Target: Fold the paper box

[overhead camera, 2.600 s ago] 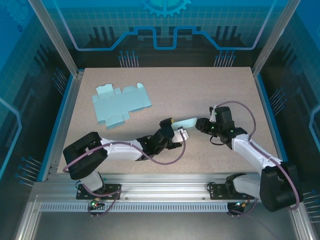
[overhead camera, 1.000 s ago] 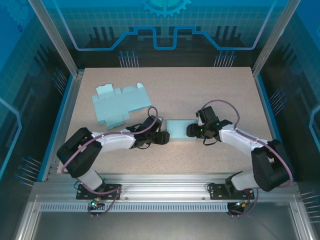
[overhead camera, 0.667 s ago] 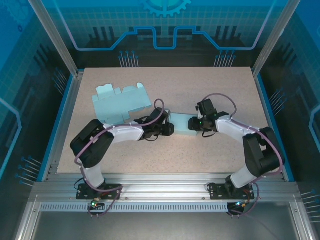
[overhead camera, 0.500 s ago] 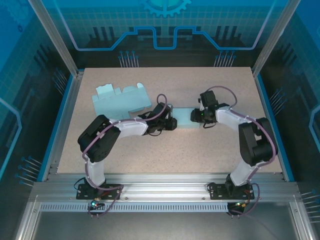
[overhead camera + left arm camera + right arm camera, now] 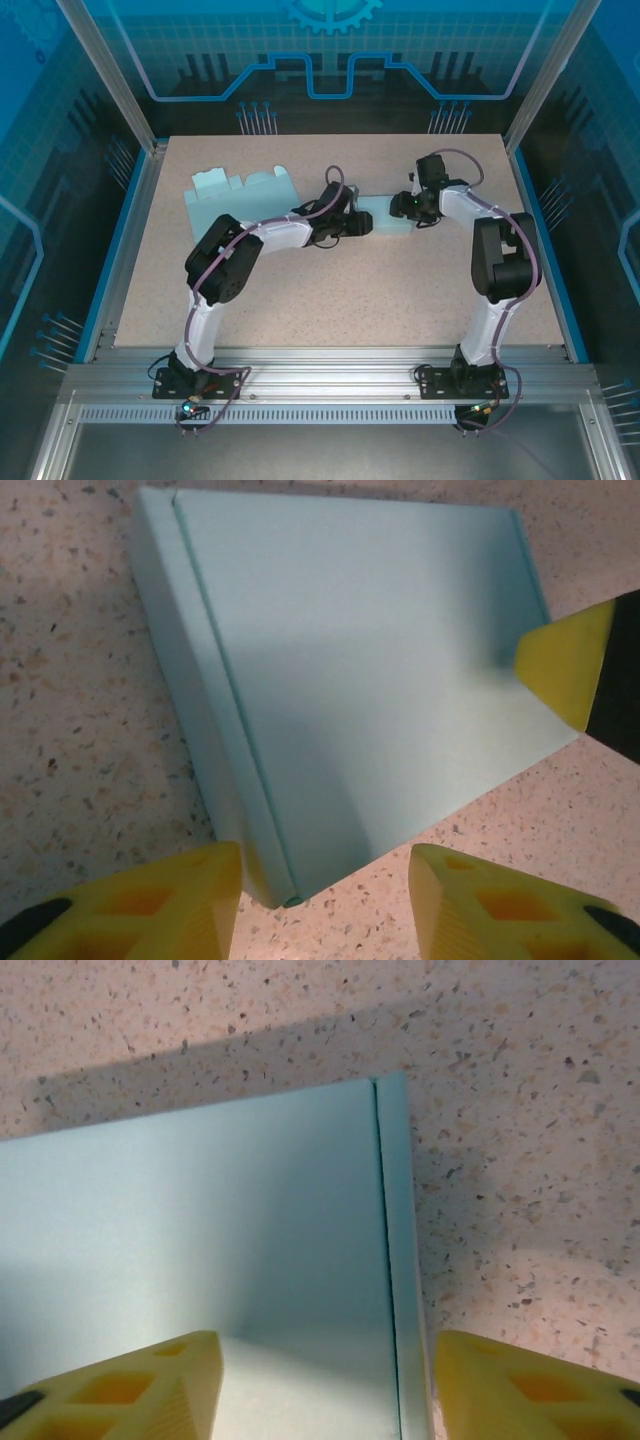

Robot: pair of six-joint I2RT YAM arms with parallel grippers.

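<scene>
**One box looks folded, both grippers loose beside it; a flat blank untouched**

Left gripper: jaws stand apart, clamping nothing. The near corner of the paper box sits in the gap between my two yellow fingertips. The left-hand one is touching or just beside the box's narrow side panel; I cannot tell which. The other is clear of it, over bare table.

Right gripper: jaws also apart, nothing held. The box's creased edge runs up between the fingers. One finger lies over the box top, the other just beside the narrow strip, on the table side.

In the top view the left gripper and right gripper face each other across the box, one at each end. The left wrist camera shows a right-gripper fingertip at the box's far corner.

Box: rests on the table directly ahead of both grippers. Top panel is flat and smooth, with one sharp crease and a side panel falling away from it. No loose flaps show from here. The ends are hidden, so I cannot say if they are tucked.

Well off beyond the left gripper's wrist, a flat box blank lies fully unfolded.

Judgement: the main folds on this box look done. What is left is a check or press of the end closures, then backing off. The blank has not been started.
</scene>
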